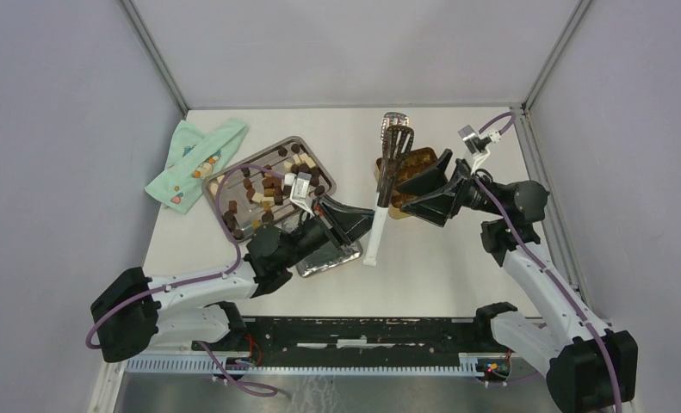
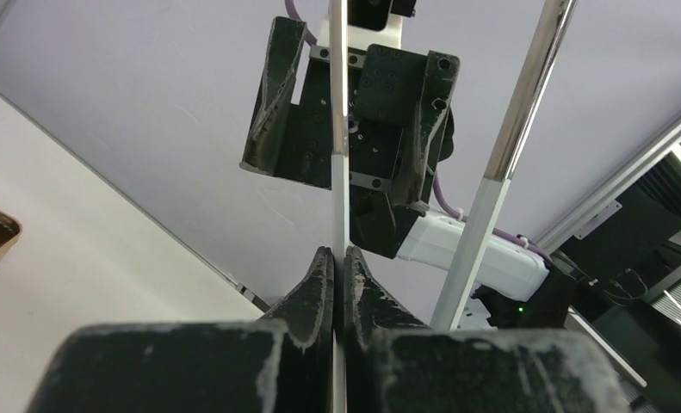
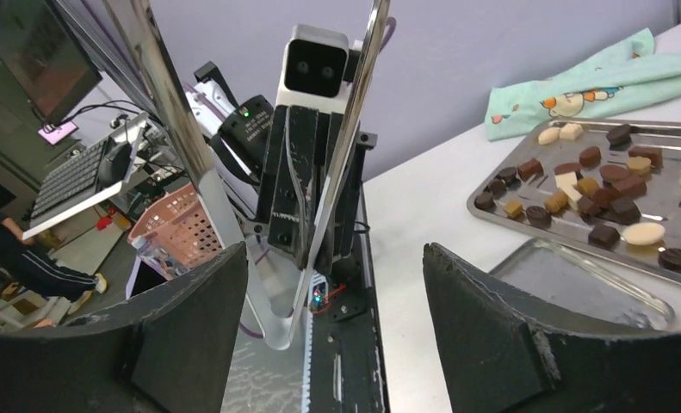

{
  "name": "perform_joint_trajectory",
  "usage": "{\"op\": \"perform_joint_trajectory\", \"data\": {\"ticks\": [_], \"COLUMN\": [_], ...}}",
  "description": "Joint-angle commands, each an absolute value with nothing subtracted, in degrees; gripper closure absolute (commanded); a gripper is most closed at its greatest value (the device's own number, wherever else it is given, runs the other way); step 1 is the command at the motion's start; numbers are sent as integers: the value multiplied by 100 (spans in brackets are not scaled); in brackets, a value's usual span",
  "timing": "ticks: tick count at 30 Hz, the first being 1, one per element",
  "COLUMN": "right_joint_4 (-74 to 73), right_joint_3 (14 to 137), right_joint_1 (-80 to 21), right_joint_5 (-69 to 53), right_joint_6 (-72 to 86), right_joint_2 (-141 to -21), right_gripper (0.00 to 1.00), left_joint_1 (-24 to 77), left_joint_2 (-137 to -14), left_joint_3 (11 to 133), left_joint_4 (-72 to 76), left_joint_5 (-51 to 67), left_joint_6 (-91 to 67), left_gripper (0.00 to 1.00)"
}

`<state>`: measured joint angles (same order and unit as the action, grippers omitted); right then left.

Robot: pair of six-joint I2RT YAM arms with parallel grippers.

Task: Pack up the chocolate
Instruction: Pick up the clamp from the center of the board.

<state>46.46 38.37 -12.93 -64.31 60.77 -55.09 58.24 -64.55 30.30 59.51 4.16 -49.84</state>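
Nearest the arm bases, right of the tray's [image 1: 312,155] near corner, the left fingers [image 1: 367,222] are pressed fully together on a long thin metal tool [image 1: 374,239] with a white handle. In the left wrist view the tool's edge stands pinched between the two pads. A small pan [image 1: 328,260] lies on the worktop [image 1: 440,267] against that near corner, partly under the left arm.

A little farther, right of the tray, the right fingers [image 1: 403,198] are spread wide, both to the right of the tool's shaft without touching it, and they hold nothing.

Behind them, right of the tray, sits an open gold tin [image 1: 414,165]. I cannot tell what is in it. The tool's far end reaches just past the tin.

The chocolate [image 1: 268,185], in dark, lighter brown and cream pieces, lies scattered in the tray. Only printed figures show on the green cloth [image 1: 195,159], which touches the tray's far left side.
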Motion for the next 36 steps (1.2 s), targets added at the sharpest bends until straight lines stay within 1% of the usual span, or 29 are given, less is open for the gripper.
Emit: {"op": "perform_joint_trajectory", "data": {"ticks": [1, 6, 9, 12, 13, 15, 16, 17, 19, 20, 21, 22, 24, 26, 28, 29, 30, 33, 36], "right_joint_4": [5047, 4908, 4748, 4625, 4592, 4601, 4609, 4619, 4706, 4763, 4800, 4831, 4865, 4824, 4592, 4466, 4295, 4125, 3936], "right_joint_3": [4173, 4266, 4390, 4522, 4535, 4511, 4484, 4455, 4374, 4337, 4325, 4329, 4372, 4378, 4327, 4278, 4232, 4070, 3999], "right_joint_1": [-1529, -1792, -1981, -2108, -2133, -2158, -2171, -2168, -2169, -2173, -2163, -2168, -2149, -2106, -2041, -2024, -2021, -2013, -2010], "right_joint_5": [-5969, -5842, -5786, -5733, -5699, -5644, -5606, -5586, -5572, -5564, -5568, -5584, -5641, -5689, -5721, -5722, -5726, -5787, -5832], "right_joint_6": [6511, 6413, 6305, 6250, 6253, 6304, 6340, 6368, 6448, 6470, 6501, 6519, 6506, 6410, 6117, 5946, 5740, 5393, 5043], "right_joint_2": [-5616, -5700, -5790, -5914, -5952, -6015, -6037, -6052, -6034, -6019, -5998, -5980, -5946, -5882, -5790, -5742, -5704, -5647, -5646], "right_gripper": [21, 24, 28, 36, 40, 54, 64, 77, 96, 100, 100, 100, 100, 100, 100, 100, 100, 100, 100], "left_joint_1": [5811, 5820, 5831, 5859, 5874, 5905, 5923, 5939, 5984, 5999, 6007, 6003, 6019, 6019, 6015, 6018, 6018, 6017, 6021], "left_joint_2": [-6491, -6661, -6777, -6893, -6925, -6972, -6987, -6987, -6951, -6926, -6894, -6838, -6717, -6503, -6206, -5998, -5776, -4868, -3685], "left_joint_3": [3195, 3260, 3322, 3410, 3436, 3482, 3483, 3488, 3471, 3459, 3444, 3441, 3373, 3130, 2700, 2441, 2204, 1588, 1202], "left_joint_4": [6651, 6775, 6807, 6828, 6829, 6810, 6781, 6731, 6588, 6494, 6396, 6258, 5877, 5590, 5519, 5474, 5381, 4857, 4321], "left_joint_5": [750, 813, 827, 838, 839, 798, 754, 678, 486, 406, 344, 306, 161, -54, -284, -382, -451, -635, -293], "left_joint_6": [-4964, -5026, -5021, -4952, -4924, -4856, -4814, -4771, -4663, -4599, -4530, -4462, -4308, -4204, -4159, -4139, -4098, -3918, -3480], "left_gripper": [98, 98, 98, 98, 98, 98, 98, 98, 98, 97, 96, 88, 68, 44, 29, 25, 23, 21, 20]}}
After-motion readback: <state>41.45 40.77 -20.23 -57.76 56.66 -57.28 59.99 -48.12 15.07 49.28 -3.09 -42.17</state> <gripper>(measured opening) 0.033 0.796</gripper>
